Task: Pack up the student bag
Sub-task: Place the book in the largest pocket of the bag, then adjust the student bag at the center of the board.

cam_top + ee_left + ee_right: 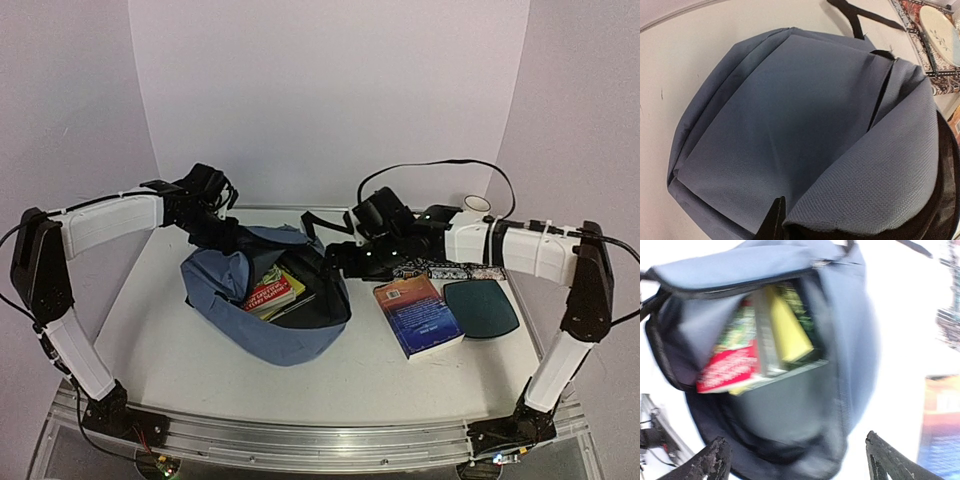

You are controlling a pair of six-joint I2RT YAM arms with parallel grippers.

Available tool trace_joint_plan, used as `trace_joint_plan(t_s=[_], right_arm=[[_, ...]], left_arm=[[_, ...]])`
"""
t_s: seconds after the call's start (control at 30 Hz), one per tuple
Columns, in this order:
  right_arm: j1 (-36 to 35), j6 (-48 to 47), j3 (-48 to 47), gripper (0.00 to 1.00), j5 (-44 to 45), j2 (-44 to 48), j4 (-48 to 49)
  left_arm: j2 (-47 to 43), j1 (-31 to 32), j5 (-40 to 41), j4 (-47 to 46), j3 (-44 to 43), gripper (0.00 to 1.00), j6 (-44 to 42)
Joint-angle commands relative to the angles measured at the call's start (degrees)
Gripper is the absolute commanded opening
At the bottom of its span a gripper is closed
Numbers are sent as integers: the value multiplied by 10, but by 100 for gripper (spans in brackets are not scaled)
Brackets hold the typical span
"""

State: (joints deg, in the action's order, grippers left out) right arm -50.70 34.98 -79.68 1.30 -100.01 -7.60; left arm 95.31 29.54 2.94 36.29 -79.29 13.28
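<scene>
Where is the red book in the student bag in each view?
Top external: red book in the open student bag, left of centre.
Left wrist: not in it; only the bag's outside shows.
Right wrist: left of centre, inside the opening.
Shared landmark: the student bag.

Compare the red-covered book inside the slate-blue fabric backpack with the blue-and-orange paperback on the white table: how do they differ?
The red-covered book sits inside the open slate-blue fabric backpack among other books; the blue-and-orange paperback lies on the white table, to the bag's right. The red-covered book is partly hidden by fabric; the paperback's cover is fully exposed. Both lie cover up, ungripped.
</scene>
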Motion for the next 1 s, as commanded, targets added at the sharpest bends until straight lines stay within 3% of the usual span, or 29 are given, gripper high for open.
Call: trace_joint_plan(t_s=[0.0,0.53,0.6,0.97], right_arm=[[46,-42,28,95,32,47,-100],[208,-70,172,98,54,100,-166],[235,-77,183,98,54,92,-166],[269,-86,193,98,9,41,-159]], left_arm=[[29,-14,45,-7,23,15,-14],[61,-131,197,-10,39,34,-86],[57,-151,200,-10,30,42,-97],[-70,-152,-7,-9,-4,74,-64]])
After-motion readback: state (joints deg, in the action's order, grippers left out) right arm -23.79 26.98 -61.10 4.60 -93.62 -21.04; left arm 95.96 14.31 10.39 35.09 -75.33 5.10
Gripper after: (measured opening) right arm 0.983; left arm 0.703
